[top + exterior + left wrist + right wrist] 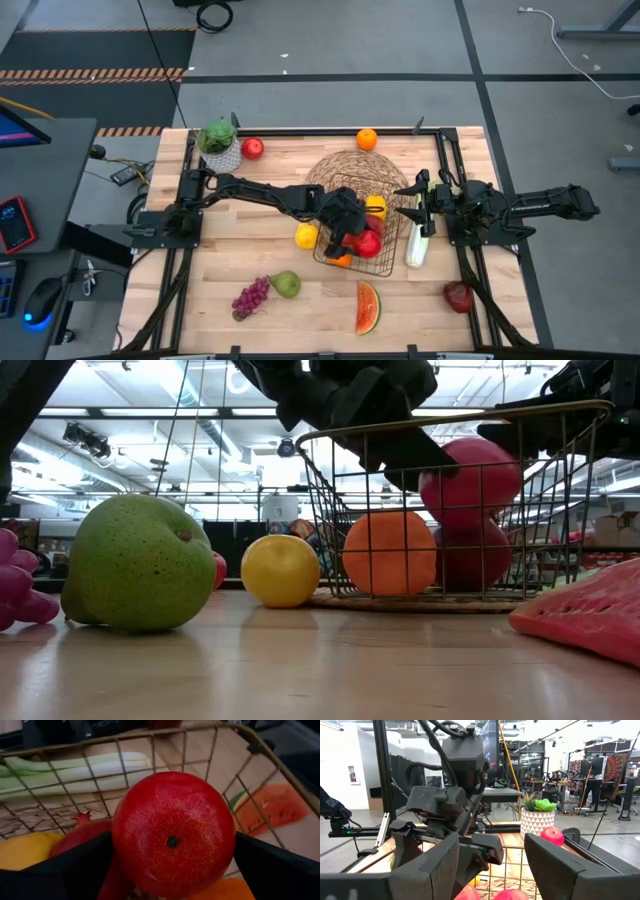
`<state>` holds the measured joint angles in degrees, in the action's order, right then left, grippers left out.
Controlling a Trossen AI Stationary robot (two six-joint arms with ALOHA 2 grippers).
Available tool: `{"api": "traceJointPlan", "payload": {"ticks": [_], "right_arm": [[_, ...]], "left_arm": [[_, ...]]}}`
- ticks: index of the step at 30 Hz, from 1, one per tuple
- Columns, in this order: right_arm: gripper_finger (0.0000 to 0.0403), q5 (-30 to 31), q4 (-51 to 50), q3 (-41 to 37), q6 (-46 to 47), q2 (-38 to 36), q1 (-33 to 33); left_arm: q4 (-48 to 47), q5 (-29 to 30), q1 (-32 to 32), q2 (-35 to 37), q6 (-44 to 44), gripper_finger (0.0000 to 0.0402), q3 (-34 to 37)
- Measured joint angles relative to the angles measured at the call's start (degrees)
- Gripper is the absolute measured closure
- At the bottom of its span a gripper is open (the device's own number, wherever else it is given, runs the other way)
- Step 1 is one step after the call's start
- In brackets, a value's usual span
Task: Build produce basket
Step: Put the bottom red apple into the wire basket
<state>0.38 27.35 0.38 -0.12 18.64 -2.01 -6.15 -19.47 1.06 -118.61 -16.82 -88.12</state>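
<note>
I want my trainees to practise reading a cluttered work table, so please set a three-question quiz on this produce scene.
1. True or false: the watermelon slice lies inside the basket.
2. Which fruit sits between the fingers of the left pincer? A) an orange B) the red apple C) a lemon
3. Which fruit lies right beside the purple grapes on the table?

Key
1. False: it lies on the table, outside the basket.
2. B: the pincer reaches into the basket with the apple between its fingers.
3. The green pear.
</note>
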Motion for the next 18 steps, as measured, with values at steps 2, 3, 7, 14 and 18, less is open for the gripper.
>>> {"api": "traceJointPlan", "payload": {"ticks": [2, 3, 7, 14, 18], "right_arm": [[0.0172, -0.02, -0.01, 0.0, 0.0, 0.02, 0.01], [0.0172, 0.0, 0.0, 0.0, 0.0, 0.01, -0.01], [0.0172, 0.0, 0.0, -0.02, 0.01, 0.0, 0.0], [0.0172, -0.02, 0.0, 0.0, 0.01, 0.0, 0.0], [0.0172, 0.0, 0.0, -0.02, 0.0, 0.0, 0.01]], "left_arm": [[-0.3, 0.0, 0.0, 0.0, -1.96, 0.0002, 0.0], [-0.42, 0.02, 0.03, 0.0, -2.64, 0.0002, 0.0], [-1.18, 1.01, 0.07, 0.0, -3.12, 0.0002, 0.0], [-1.03, 3.0, -0.02, 0.0, -3.09, 0.0002, 0.0], [-0.99, 2.98, -0.04, 0.02, -3.01, 0.0002, 0.0]]}}
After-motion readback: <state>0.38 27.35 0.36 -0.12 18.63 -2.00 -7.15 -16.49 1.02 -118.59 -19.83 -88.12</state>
